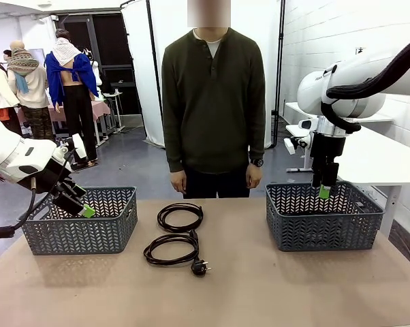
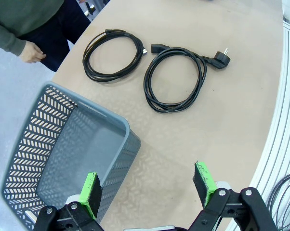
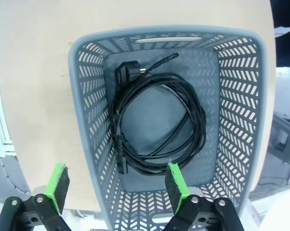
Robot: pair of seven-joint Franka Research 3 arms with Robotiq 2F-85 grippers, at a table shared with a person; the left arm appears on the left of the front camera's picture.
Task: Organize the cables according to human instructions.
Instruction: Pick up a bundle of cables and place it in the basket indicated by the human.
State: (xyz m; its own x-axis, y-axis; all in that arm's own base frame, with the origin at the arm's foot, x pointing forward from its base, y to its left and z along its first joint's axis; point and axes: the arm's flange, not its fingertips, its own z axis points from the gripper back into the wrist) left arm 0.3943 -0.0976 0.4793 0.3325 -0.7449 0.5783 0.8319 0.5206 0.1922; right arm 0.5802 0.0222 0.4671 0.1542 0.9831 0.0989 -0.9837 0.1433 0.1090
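Two coiled black cables lie mid-table: one nearer the human, the other closer to me, ending in a chunky plug. The left wrist view shows both coils beyond my open left gripper, which hovers over the near corner of the left grey basket; nothing lies in the basket. That left gripper holds nothing. My right gripper is open above the right basket, where a third coiled cable lies. The right gripper hangs straight down.
The left basket and the right basket stand at the table's two sides. The person's hands hang at the far edge; one hand shows near the coils. Bare tabletop spreads in front.
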